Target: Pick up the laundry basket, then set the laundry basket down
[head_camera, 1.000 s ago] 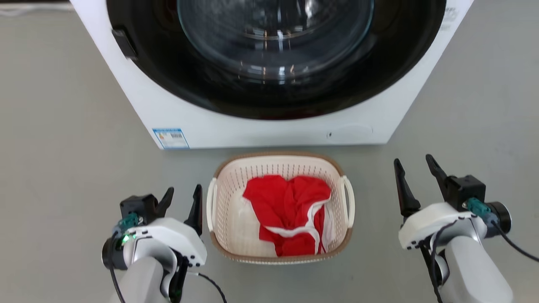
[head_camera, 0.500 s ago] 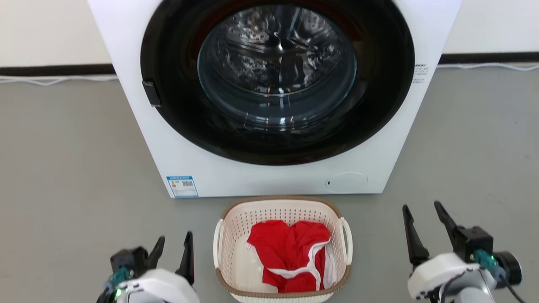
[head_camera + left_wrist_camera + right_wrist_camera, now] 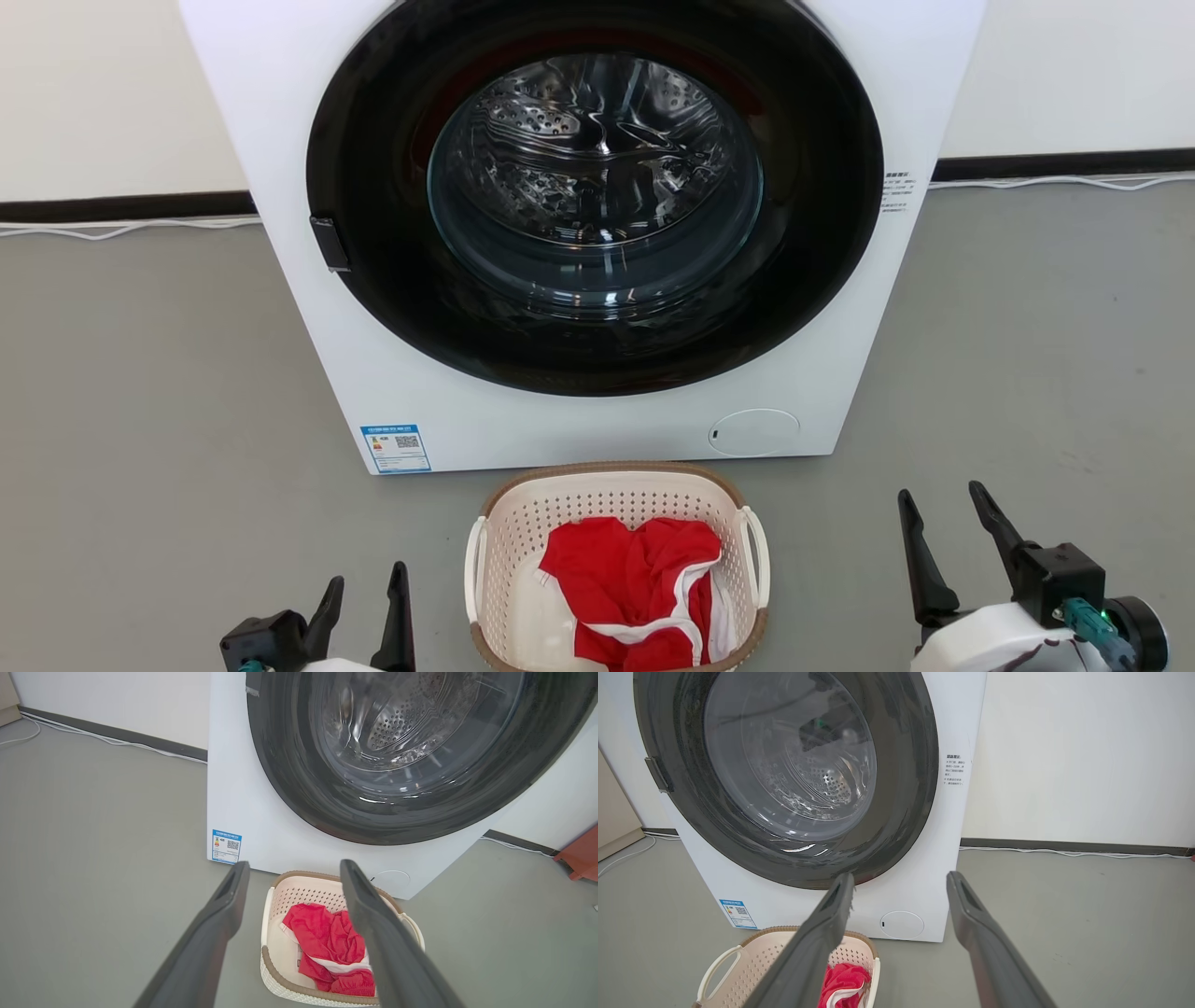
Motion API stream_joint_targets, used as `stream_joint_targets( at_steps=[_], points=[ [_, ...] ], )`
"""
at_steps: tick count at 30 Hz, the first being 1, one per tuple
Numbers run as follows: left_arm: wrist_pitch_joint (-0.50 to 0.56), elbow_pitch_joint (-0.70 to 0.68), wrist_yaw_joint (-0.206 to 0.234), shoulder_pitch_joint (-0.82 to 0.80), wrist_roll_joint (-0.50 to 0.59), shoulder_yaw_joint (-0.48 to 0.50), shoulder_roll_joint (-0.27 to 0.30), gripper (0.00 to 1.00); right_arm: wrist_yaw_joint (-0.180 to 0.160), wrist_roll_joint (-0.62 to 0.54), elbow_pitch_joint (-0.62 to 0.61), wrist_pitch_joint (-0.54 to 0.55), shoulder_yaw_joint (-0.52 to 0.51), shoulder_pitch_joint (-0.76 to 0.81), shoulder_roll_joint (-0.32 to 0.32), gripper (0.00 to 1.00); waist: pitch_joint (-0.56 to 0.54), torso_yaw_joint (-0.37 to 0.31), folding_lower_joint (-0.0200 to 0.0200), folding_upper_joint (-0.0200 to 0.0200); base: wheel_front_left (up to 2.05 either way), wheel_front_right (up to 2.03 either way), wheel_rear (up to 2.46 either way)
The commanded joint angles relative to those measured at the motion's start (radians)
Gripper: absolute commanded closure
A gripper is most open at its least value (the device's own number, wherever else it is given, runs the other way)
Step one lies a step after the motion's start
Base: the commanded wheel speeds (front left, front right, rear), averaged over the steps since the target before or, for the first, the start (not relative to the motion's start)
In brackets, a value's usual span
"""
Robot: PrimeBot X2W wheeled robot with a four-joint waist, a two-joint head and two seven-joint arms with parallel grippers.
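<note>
**Basket on floor, both end effectors open and empty**

Head view: laundry basket [image 3: 560, 509] sits on the floor just in front of the washing machine [image 3: 579, 425], with a red garment [image 3: 625, 579] inside. Left end effector [image 3: 367, 576] is before the machine's left corner and right end effector [image 3: 939, 492] is beyond its right corner. Both have fingers spread and hold nothing.
Left wrist view: basket close to the machine's front, seen between parted fingers.
Right wrist view: basket below the machine's door, partly behind one finger.
</note>
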Motion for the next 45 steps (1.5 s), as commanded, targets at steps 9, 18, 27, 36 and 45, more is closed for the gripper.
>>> stream_joint_targets(
  at_steps=[9, 18, 27, 36, 45],
  points=[
    [0.010, -0.113, 0.026, -0.001, 0.002, 0.026, 0.014, 0.00, 0.006, 0.012, -0.075, 0.025, 0.019, 0.014, -0.003, 0.00, -0.012, 0.001, 0.0000, -0.0001, 0.00, 0.00, 0.00],
    [0.040, -0.157, 0.035, 0.009, -0.006, 0.021, 0.023, 0.00, 0.006, 0.013, -0.106, 0.054, 0.015, 0.017, -0.003, 0.00, -0.014, 0.002, 0.0000, -0.0001, 0.00, 0.00, 0.00],
    [0.062, -0.113, 0.024, 0.044, -0.007, -0.019, 0.012, 1.00, -0.001, 0.001, -0.063, 0.061, -0.008, 0.042, 0.004, 1.00, -0.011, 0.009, 0.0000, -0.0001, 0.00, 0.00, 0.00],
    [0.085, -0.110, 0.014, 0.039, -0.087, -0.002, 0.010, 1.00, -0.001, 0.108, -0.052, 0.090, -0.018, 0.035, 0.004, 1.00, -0.010, 0.010, 0.0017, -0.0001, 0.00, 0.00, 0.00],
    [0.106, -0.119, 0.003, 0.028, -0.174, 0.012, 0.010, 1.00, 0.000, 0.229, -0.065, 0.103, -0.010, 0.032, 0.004, 1.00, -0.004, 0.011, 0.0001, -0.0001, 0.00, 0.00, 0.00]
  ],
)
